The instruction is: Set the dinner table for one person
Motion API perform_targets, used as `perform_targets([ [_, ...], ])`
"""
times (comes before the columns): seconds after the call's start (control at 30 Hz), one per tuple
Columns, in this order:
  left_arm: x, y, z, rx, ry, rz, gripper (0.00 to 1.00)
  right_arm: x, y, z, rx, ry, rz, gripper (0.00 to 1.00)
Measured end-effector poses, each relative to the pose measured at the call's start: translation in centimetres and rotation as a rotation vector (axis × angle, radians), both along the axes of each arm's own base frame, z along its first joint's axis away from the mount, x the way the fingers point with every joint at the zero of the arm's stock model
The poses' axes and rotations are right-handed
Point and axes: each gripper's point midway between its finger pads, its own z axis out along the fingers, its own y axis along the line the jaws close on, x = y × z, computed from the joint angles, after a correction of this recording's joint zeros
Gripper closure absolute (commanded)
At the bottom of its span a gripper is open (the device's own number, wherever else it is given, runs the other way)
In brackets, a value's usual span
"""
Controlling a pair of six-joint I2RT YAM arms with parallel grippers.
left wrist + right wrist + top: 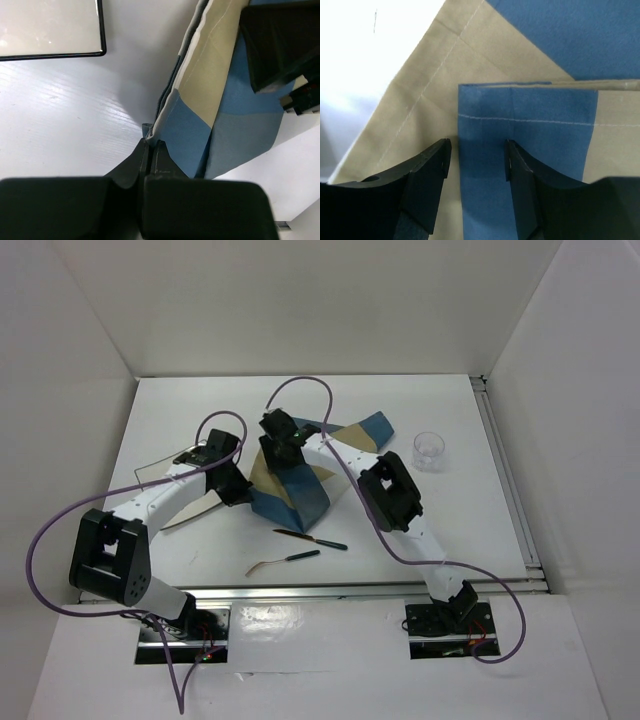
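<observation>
Top external view shows the dinner table (pixel 180 410), a broad white surface, with the blue-and-tan placemat (pixel 295 495) crumpled and partly lifted near its middle, not yet spread flat. The white square plate (pixel 45 25) lies on the table just left of the cloth. The left gripper (pixel 151 147) is clamped tight on a corner of the placemat, while the right gripper (pixel 477 150) hangs over a folded blue strip with its jaws apart on either side of its left edge; whether the pads touch the cloth is hard to tell from the wrist view. A clear glass (pixel 428 450) stands well to the right, and a knife (pixel 310 538) and fork (pixel 283 562) lie near the front edge. The step in hand looks like unfolding the mat. Next, the right jaws likely need to pinch that fold, then both arms draw apart to flatten it.
</observation>
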Motion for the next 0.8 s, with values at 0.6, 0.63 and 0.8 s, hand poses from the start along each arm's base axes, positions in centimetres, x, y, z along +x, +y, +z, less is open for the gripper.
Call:
perform_targets([
  [0.6, 1.5, -0.9, 2.4, -0.037, -0.048, -0.013, 1.00, 1.4, -0.9, 0.8, -0.023, -0.060, -0.083, 1.00],
  [0.63, 1.6, -1.0, 2.6, -0.038, -0.054, -0.013, 1.00, 1.2, -1.3, 1.4, -0.021, -0.062, -0.087, 1.00],
  [0.8, 2.8, -1.0, 4.7, -0.039, -0.096, -0.025, 1.00, 2.0, -4.1, 8.3, 0.061, -0.120, -0.146, 1.00],
])
